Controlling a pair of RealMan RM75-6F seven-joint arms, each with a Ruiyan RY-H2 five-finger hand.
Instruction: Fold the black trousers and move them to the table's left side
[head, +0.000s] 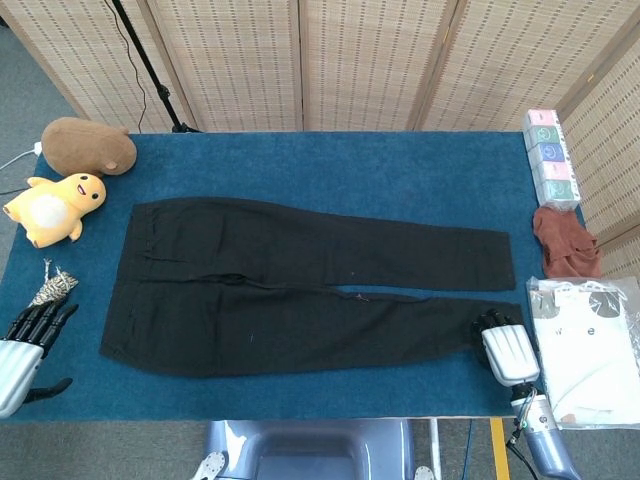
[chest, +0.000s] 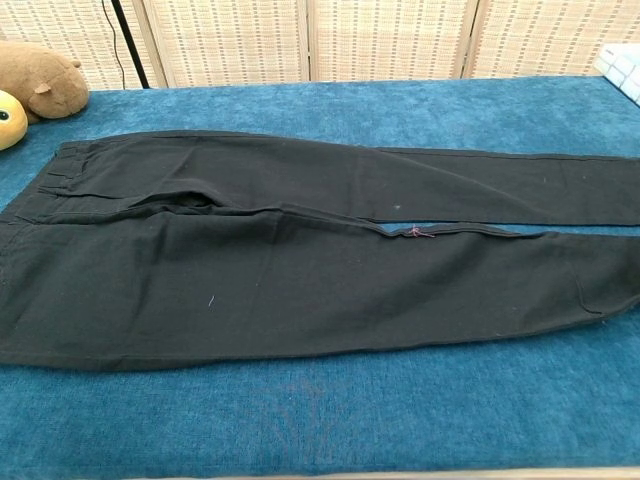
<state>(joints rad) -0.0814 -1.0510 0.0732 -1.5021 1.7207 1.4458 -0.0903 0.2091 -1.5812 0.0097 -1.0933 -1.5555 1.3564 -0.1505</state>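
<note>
Black cloth covers most of the blue table (head: 330, 165): the black trousers (head: 300, 285) lie flat and unfolded, waistband toward the yellow duck toy (head: 52, 208), the two legs running away from it toward the far right edge. No fold is made yet, so the task is at its beginning.

The right hand (head: 503, 345) sits at the cuff of the nearer leg, the end farthest from the duck. Its dark fingers (head: 487, 322) are curled down onto the hem; whether they really pinch the cloth I cannot tell, since the palm hides the tips. The left hand (head: 25, 345) is moving down through the air below the duck, just beside the waistband corner but apart from it, its fingers spread and holding nothing.

To do this step well, I think the right hand should take both layers of the hem firmly before lifting, then carry the cuff in a low arc toward the waistband. The left hand could press the waist so the cloth does not slide on the carpet-like surface. Lifting too high may drag the other leg and make wrinkles.

Writing: the white garment in a plastic bag (head: 590, 350), far from the duck at the right edge, shows letters like "w" and "e"; the rest is not readable. The stack of small boxes (head: 550, 158) has prints too small to read.
</note>
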